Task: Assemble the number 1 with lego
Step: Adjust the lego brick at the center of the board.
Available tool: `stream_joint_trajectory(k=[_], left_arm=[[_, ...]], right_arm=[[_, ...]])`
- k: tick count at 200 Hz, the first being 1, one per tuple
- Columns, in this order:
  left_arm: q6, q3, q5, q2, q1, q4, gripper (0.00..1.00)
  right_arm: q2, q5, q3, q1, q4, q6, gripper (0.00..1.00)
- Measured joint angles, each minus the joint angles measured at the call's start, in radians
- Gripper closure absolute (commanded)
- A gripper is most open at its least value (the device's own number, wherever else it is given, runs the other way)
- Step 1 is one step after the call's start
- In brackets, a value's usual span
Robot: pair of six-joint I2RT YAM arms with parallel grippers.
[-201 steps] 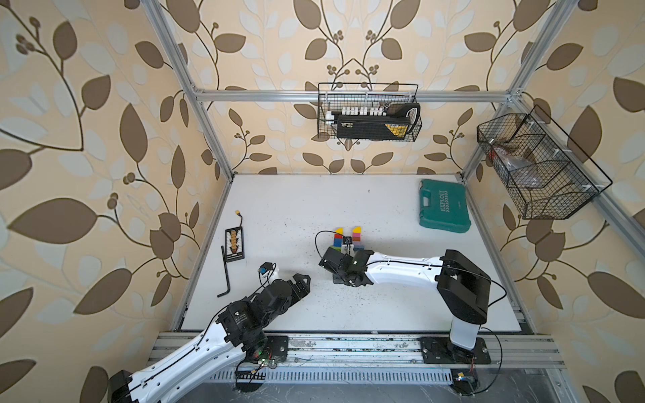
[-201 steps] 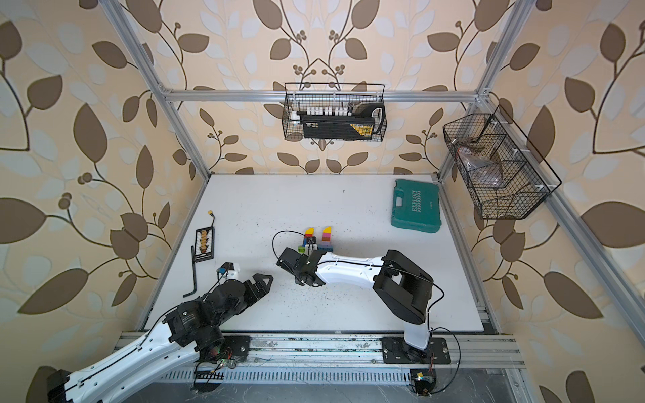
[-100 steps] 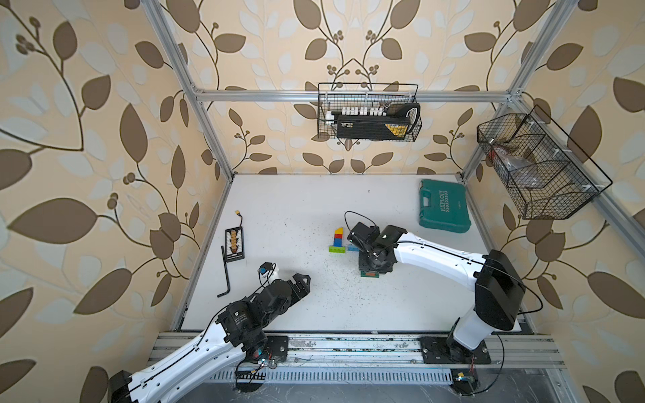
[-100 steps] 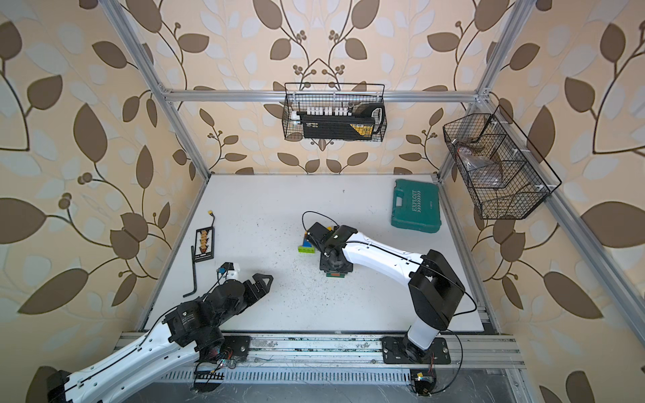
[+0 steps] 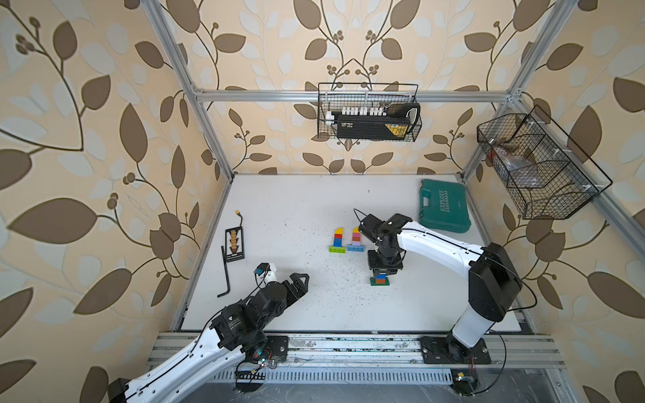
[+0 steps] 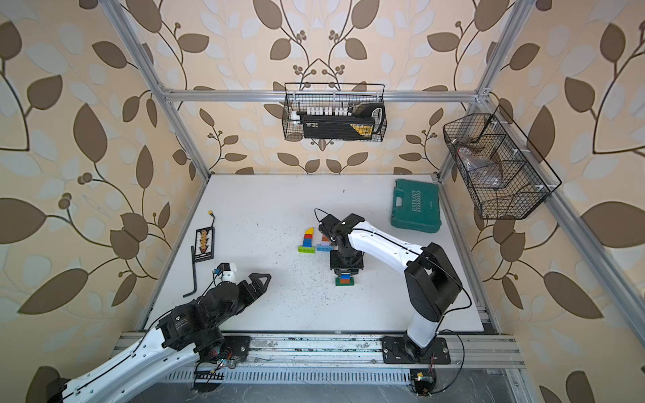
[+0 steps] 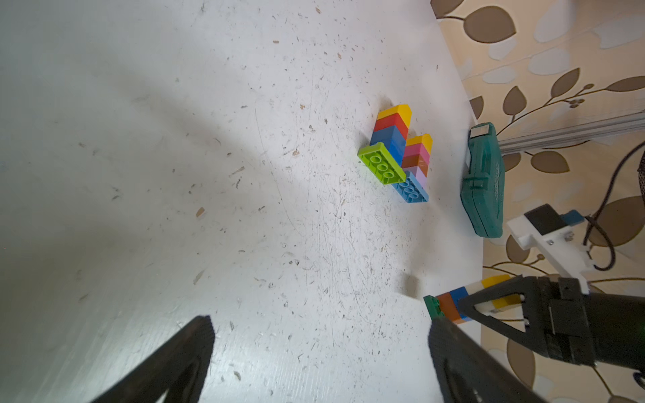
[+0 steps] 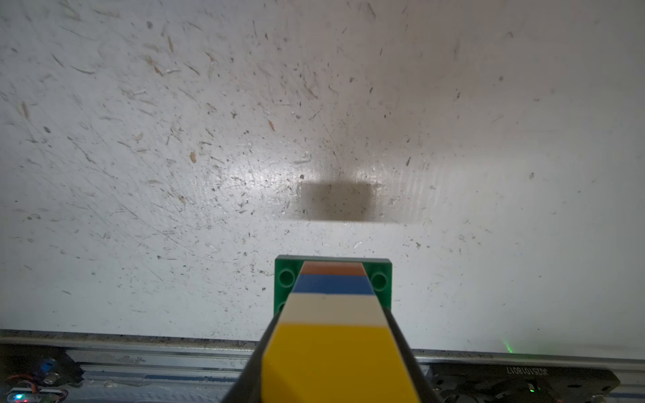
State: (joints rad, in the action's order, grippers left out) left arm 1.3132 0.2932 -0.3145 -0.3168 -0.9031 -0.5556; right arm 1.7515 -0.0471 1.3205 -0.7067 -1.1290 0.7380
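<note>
My right gripper (image 5: pixel 383 271) is shut on a lego stack (image 5: pixel 380 279) with a dark green base, then brown, blue, white and yellow bricks. The stack (image 8: pixel 333 282) hangs a little above the table, its shadow apart from it. The fingers (image 8: pixel 394 324) clamp its yellow end. Two other lego stacks lie flat on the table behind it. One has a lime base (image 5: pixel 338 240), the other a blue base (image 5: pixel 356 240). Both show in the left wrist view (image 7: pixel 387 139) (image 7: pixel 415 164). My left gripper (image 5: pixel 302 281) rests open and empty at the front left (image 7: pixel 319 324).
A teal tool case (image 5: pixel 443 206) lies at the back right of the table. A black hex key (image 5: pixel 225 272) and a small black board (image 5: pixel 234 244) lie along the left edge. Wire baskets (image 5: pixel 368 111) (image 5: pixel 534 164) hang on the back and right walls.
My right gripper has swung from left of the lying stacks to their right, carrying the green-based stack. The left arm has not moved.
</note>
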Motion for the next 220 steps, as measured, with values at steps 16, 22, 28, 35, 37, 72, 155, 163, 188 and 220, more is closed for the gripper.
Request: stream_joint_trajectory(k=[16, 22, 28, 35, 37, 72, 155, 163, 188, 220], left_arm=[[0.001, -0.003, 0.000, 0.012, 0.000, -0.005, 0.01], [0.001, -0.003, 0.000, 0.014, 0.000, -0.005, 0.01], [0.001, -0.004, 0.000, 0.016, 0.000, -0.006, 0.01], [0.001, -0.004, 0.000, 0.018, 0.000, -0.008, 0.01], [0.001, -0.004, 0.000, 0.018, 0.000, -0.008, 0.01], [0.001, -0.004, -0.001, 0.019, 0.000, -0.012, 0.01], [0.001, -0.008, -0.002, 0.019, 0.000, -0.010, 0.01], [0.001, -0.010, -0.002, 0.019, 0.000, -0.011, 0.01], [0.001, -0.015, -0.002, 0.019, 0.000, -0.011, 0.01], [0.001, -0.015, -0.002, 0.019, 0.000, -0.011, 0.01]], right_arm=[[0.035, -0.010, 0.000, 0.001, 0.000, -0.008, 0.85], [0.045, -0.014, 0.000, 0.003, 0.000, -0.011, 0.85], [0.055, -0.017, 0.000, 0.007, 0.000, -0.014, 0.84], [0.066, -0.024, 0.000, 0.013, 0.000, -0.019, 0.84], [0.070, -0.024, 0.000, 0.014, 0.000, -0.022, 0.84], [0.120, -0.048, 0.011, 0.036, -0.006, -0.045, 0.76], [0.144, -0.085, 0.029, 0.061, -0.015, -0.070, 0.60], [0.145, -0.085, 0.029, 0.062, -0.009, -0.071, 0.57], [0.153, -0.085, 0.029, 0.067, 0.014, -0.076, 0.52], [0.152, -0.085, 0.029, 0.075, 0.020, -0.074, 0.49]])
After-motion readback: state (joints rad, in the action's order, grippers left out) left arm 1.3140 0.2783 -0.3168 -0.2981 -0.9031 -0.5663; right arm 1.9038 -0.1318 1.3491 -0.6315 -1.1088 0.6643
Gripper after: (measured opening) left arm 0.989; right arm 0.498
